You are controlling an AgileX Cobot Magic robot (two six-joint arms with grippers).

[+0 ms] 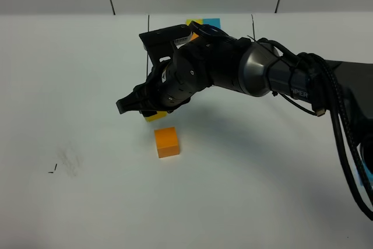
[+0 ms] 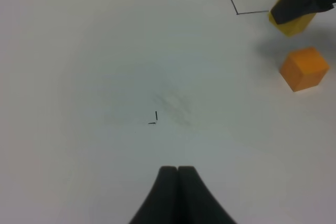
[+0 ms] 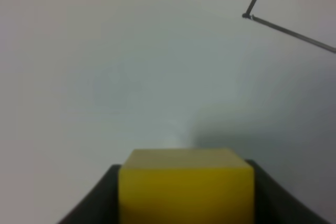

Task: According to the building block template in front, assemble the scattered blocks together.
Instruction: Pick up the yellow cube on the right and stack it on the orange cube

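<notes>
between right jaws, yellow cube [image 3: 186, 184]; overhead half-hidden

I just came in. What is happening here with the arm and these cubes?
The right gripper, stretched across the middle, has its fingers closed on the yellow cube. It holds the cube close to the orange cube, which sits free on the table; the two are not joined. The left gripper is shut and holds nothing. The template is mostly hidden behind the arm. A loose blue cube is partly in view at the right edge.
</notes>
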